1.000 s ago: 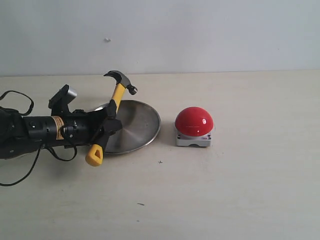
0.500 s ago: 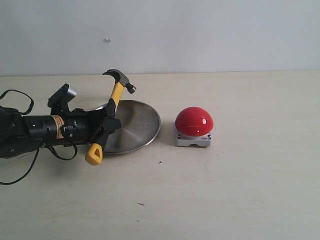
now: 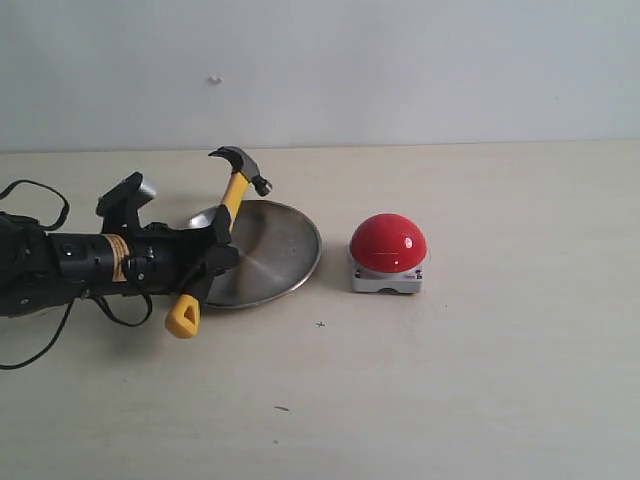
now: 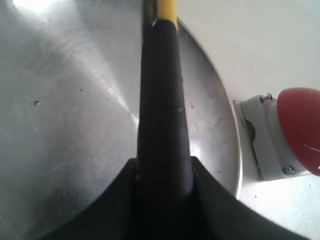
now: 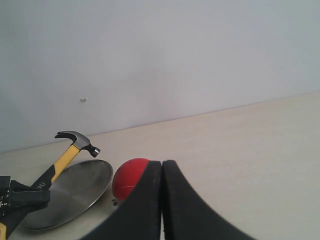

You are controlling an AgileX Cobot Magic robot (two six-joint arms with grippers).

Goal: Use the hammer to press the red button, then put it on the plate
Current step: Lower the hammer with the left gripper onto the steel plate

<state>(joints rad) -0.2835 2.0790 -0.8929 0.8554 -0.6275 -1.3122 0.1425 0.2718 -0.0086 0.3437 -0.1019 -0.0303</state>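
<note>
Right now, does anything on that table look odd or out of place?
Nothing looks broken or spilled. The only unusual sight is the hammer, held slanted above the plate by the left gripper.

On the bench point(image 3: 450, 380), the plate point(image 3: 275, 250) lay left of centre, the red button point(image 3: 388, 243) just beside it on the right, not touching. The hammer point(image 3: 236, 188) slanted over the plate's left edge, head to the rear, handle end forward, held mid-handle by the left tool point(image 3: 215, 255) reaching in from the left.
</note>
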